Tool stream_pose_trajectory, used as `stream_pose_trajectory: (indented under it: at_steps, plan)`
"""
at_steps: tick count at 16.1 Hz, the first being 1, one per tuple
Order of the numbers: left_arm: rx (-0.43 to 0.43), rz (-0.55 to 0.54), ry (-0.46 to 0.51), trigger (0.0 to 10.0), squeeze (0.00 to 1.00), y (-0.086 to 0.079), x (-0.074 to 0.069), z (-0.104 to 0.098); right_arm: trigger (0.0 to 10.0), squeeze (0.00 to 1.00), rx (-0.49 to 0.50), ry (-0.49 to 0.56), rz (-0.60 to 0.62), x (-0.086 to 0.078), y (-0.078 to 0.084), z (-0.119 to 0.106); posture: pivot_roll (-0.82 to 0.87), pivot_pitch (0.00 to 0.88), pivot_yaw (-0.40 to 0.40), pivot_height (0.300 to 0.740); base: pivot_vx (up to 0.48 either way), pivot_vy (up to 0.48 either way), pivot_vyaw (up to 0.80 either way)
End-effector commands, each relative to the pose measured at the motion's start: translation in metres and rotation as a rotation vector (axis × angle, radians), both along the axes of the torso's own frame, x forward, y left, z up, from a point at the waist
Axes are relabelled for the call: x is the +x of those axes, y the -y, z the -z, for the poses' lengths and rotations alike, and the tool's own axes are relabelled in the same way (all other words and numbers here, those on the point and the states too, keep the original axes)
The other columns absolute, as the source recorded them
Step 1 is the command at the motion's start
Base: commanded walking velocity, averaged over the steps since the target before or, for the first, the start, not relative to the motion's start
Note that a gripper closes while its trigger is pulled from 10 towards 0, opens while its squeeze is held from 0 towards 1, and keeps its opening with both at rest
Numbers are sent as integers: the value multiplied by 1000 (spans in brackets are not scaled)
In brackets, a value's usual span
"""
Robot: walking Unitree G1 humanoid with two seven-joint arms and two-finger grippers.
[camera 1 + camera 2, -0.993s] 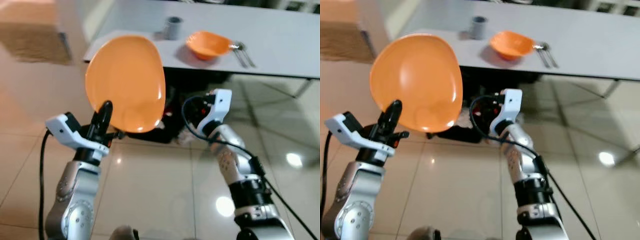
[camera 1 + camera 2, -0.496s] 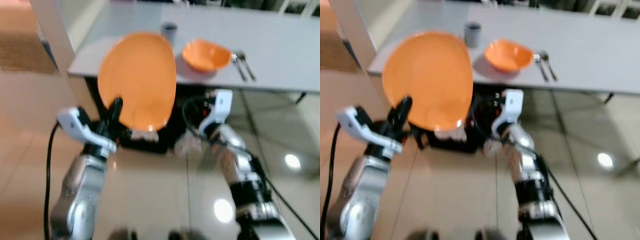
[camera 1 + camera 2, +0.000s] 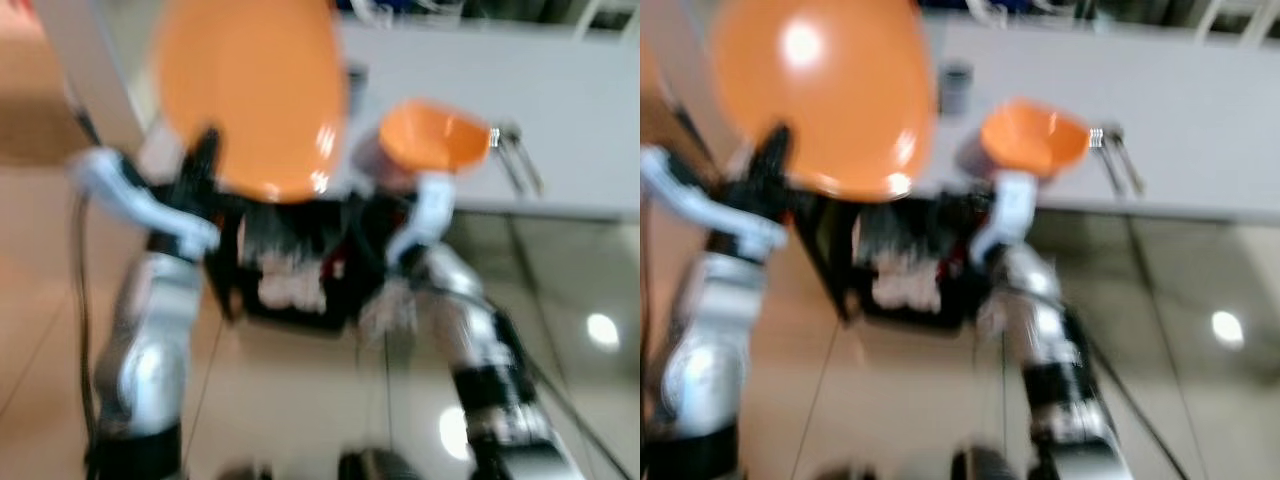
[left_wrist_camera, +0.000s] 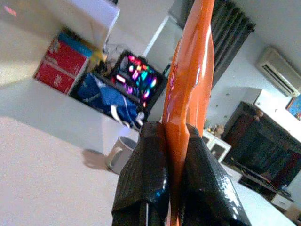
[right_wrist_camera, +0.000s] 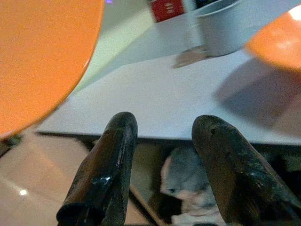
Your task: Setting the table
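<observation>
Left wrist view has the left claw (image 4: 176, 176) clamped on the rim of an orange plate (image 4: 190, 70), one black finger on each face, the plate standing on edge above the pale tabletop (image 4: 42, 160). A grey cup (image 4: 123, 153) stands on that tabletop further off, with red boxes (image 4: 59, 63) and a dark curtain (image 4: 233, 37) behind. In the blurred head views the plate is glossy, round and raised in front of the tabletop's near corner. The right claw (image 5: 162, 165) is held open near the tabletop's edge, gripping nothing. An orange bowl (image 3: 435, 140) sits on the grey surface, cutlery (image 3: 520, 160) just beside it. Glossy beige floor tiles (image 3: 290, 400) lie underneath, with dark clutter (image 3: 290, 275) under the tabletop.
</observation>
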State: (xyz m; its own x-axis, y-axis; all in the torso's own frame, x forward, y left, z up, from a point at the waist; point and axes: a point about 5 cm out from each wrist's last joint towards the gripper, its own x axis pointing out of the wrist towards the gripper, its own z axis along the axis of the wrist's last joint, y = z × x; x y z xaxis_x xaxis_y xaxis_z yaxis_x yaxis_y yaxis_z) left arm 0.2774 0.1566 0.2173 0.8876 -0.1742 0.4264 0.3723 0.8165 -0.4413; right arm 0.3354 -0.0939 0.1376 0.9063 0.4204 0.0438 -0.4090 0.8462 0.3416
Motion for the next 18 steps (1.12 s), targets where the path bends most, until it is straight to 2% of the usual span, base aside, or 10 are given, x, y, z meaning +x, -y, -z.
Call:
stream_pose_trajectory:
  at_steps: [1,5,8,10,11,13,14,16,18]
  plan:
    - [-17,-35,15,10000,0,-11,1,-4,10000,0,12,40,-31,-1,-9,-10,-76,121,-18,740,480,0,0]
    - [-114,-21,-57,10000,0,-14,5,10,10000,0,2,38,-27,-2,-7,-9,-81,125,-10,740,480,0,0]
    - [-268,83,-173,10000,0,-3,12,25,10000,0,-24,35,-17,-2,-5,-8,-81,128,-9,740,389,0,0]
    - [-326,159,-225,10000,0,6,14,30,10000,0,-33,33,-11,-2,-5,-8,-82,131,-9,740,0,0,0]
    - [-409,215,-297,10000,0,13,19,37,10000,0,-43,32,-4,-2,-4,-8,-83,132,-10,740,0,0,0]
    - [-459,172,-353,10000,0,10,24,44,10000,0,-50,35,3,-2,-2,-9,-86,136,-7,740,0,0,0]
    - [-493,124,-412,10000,0,4,30,51,10000,0,-54,43,13,-2,1,-11,-86,139,-5,740,0,0,0]
    - [-485,83,-473,10000,0,2,36,58,10000,0,-59,49,21,-2,2,-13,-90,143,-2,740,0,0,0]
    - [-491,54,-616,10000,0,8,48,71,10000,0,-66,62,33,-3,4,-16,-94,152,2,740,0,0,0]
